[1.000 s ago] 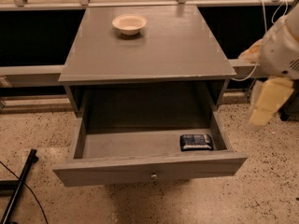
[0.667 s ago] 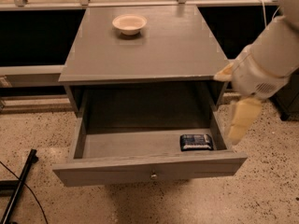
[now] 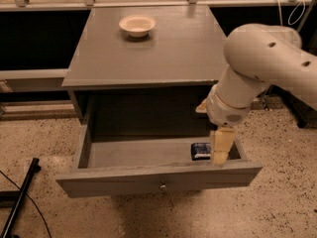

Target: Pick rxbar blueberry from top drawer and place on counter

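A: Entry one, the thing wanted?

B: One rxbar blueberry (image 3: 200, 150), a small flat rectangular bar in a dark blue wrapper with pale print. Location: lying flat on the floor of the top drawer (image 3: 158, 178), a wide shallow grey wooden drawer standing open, with one small round metal knob (image 3: 162, 186). The bar sits in the right front part, near the right wall.

A: Entry two, the tool?

B: One gripper (image 3: 219, 157), cream plastic, pointing down from a bulky white arm (image 3: 257, 58). Location: inside the drawer on the right, just beside the bar on its right side. Whether it touches the bar cannot be made out. Released or clenched: cannot tell. Nothing shows in its grasp.

A: Handling notes for the bar?

B: Judged light, thin and a little bendy, with a slick foil wrapper likely to slide on the wood. Not fragile, though a hard squeeze could dent it. Best hold: from above, across the narrow width near the middle, so it neither swings nor slips out endwise. The drawer wall close by leaves little room on that side.

A: Entry three, the destination?

B: One counter (image 3: 163, 48), the flat square grey wooden cabinet top with a thin lighter edge. Carries one round cream bowl (image 3: 137, 25) near the back, left of centre. The front half looks suitable for setting the bar down
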`<state>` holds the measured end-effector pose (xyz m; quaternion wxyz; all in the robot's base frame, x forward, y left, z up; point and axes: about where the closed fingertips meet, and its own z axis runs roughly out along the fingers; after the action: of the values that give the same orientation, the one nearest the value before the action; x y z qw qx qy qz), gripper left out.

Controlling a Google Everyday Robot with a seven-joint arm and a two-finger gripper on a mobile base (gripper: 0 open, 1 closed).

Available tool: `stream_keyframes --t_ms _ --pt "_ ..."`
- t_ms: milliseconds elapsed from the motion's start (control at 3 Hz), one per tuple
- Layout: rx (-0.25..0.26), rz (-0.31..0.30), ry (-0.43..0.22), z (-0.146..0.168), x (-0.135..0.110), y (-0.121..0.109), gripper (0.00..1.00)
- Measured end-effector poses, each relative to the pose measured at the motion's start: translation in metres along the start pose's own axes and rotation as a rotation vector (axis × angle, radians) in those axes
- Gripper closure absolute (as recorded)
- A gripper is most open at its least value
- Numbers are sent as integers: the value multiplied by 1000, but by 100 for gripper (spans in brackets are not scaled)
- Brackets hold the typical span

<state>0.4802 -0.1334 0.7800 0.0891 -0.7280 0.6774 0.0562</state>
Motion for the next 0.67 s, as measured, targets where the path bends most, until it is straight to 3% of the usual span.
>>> stream_keyframes --t_ms 333,667 --pt "-23 7 66 29 19 -32 0" --pt "-1 44 71 46 40 -62 14"
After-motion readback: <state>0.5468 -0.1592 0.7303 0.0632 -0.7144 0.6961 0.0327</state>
